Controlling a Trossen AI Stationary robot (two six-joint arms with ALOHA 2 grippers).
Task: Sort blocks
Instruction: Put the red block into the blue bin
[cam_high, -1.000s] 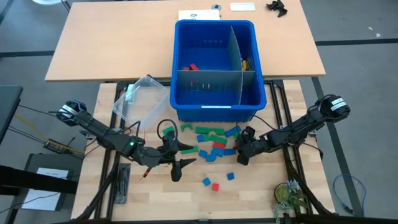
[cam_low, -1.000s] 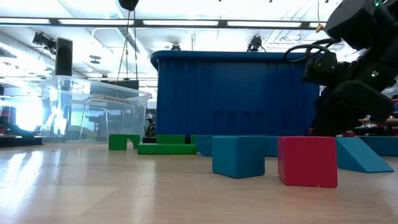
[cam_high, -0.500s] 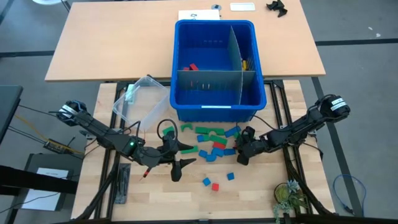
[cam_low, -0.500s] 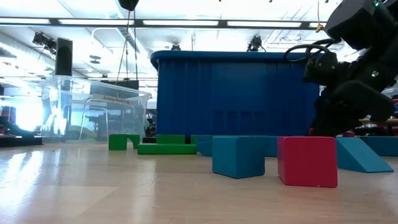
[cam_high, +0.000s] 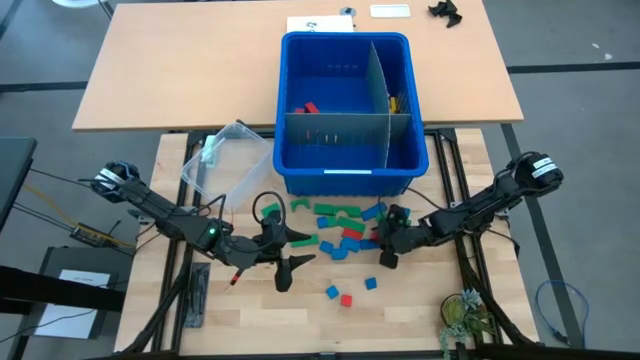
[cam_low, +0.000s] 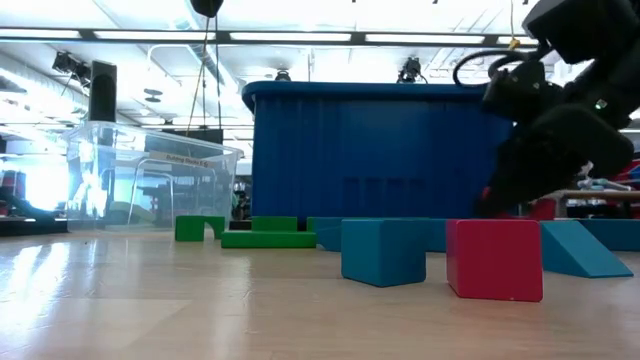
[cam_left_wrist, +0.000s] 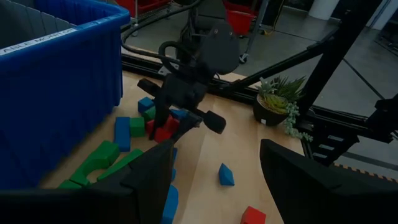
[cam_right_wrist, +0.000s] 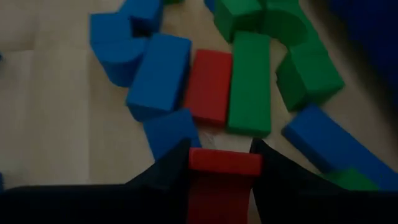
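Note:
Red, blue and green blocks (cam_high: 340, 225) lie in a loose pile on the wooden table in front of the blue bin (cam_high: 348, 165). My right gripper (cam_high: 384, 250) stands at the pile's right end, slanting down, shut on a red block (cam_right_wrist: 225, 160). My left gripper (cam_high: 297, 258) hangs open at the pile's left end, above the table, with nothing between its fingers (cam_left_wrist: 149, 180). A few single blocks, among them a blue cube (cam_low: 383, 250) and a red cube (cam_low: 495, 258), rest flat on the table nearer the front edge. My right gripper pinches the red block by two opposite sides (cam_right_wrist: 200, 160) between its two fingers. The fingers slant down from the table's right side. The block's end face looks out past the fingertips, over the other blocks; whether it is clear of them I cannot tell.
The bin has partitioned compartments with a few pieces inside (cam_high: 310, 107). A small clear tub (cam_high: 225, 155) stands upright at the bin's left. A small plant (cam_high: 462, 315) stands at the table's front right. Bare wood lies in front of the pile.
My right gripper has tipped at the wrist and shifted slightly toward the pile, its fingers staying on the red block. The left arm has kept still.

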